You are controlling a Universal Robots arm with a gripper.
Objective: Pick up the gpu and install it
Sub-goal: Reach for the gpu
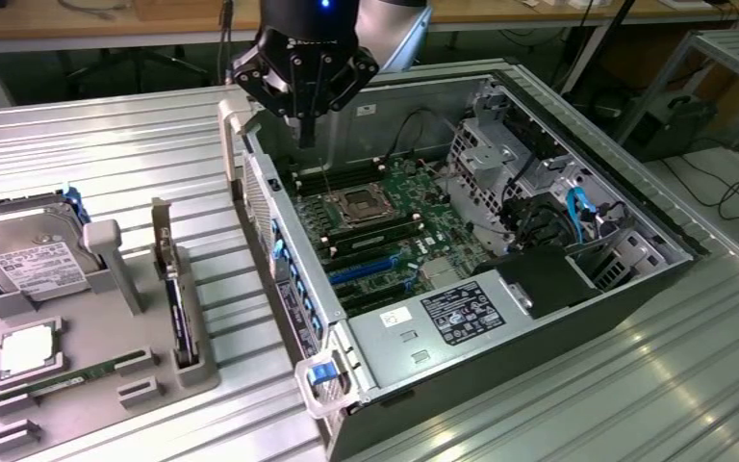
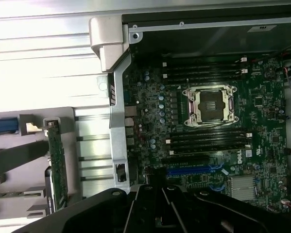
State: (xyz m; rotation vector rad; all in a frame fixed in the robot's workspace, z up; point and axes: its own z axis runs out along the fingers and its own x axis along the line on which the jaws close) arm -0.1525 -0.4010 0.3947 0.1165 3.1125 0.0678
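The gpu (image 1: 172,289) stands on edge in a slot of the grey holder tray (image 1: 100,385), to the exterior view's left of the open computer case (image 1: 575,318). In the wrist view the gpu (image 2: 57,167) shows its green side. My gripper (image 1: 305,135) hangs over the case's back corner, above the motherboard (image 1: 389,226) and well apart from the gpu. Nothing is held. The gripper's dark body (image 2: 184,208) sits over the motherboard (image 2: 262,116), near the blue expansion slot (image 2: 194,171).
The tray also carries a silver hard drive (image 1: 30,260), a processor (image 1: 30,348) and a green memory stick (image 1: 68,380). Inside the case are a power supply (image 1: 453,313), a drive cage (image 1: 498,154) and cables. The ribbed metal table (image 1: 600,404) extends around the case.
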